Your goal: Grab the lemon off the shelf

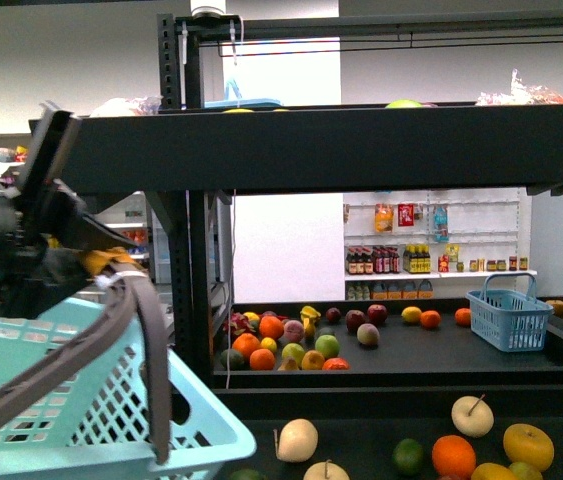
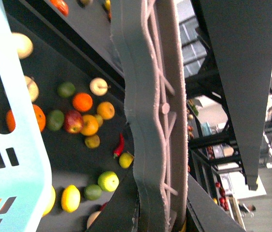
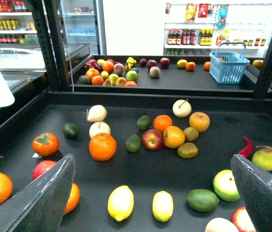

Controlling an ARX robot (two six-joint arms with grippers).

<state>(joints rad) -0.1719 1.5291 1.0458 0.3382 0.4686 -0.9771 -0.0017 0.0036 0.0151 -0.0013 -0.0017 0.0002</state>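
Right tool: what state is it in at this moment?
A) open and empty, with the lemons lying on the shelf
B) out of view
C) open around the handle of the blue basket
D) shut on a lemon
A: in the right wrist view the right tool has its fingers wide apart with nothing held, and the lemons lie on the shelf below.

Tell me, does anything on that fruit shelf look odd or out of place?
One thing: a red chili pepper lies among the fruit on the shelf, beside a green pear. The fruit lies loose and scattered, but nothing looks spilled or damaged.
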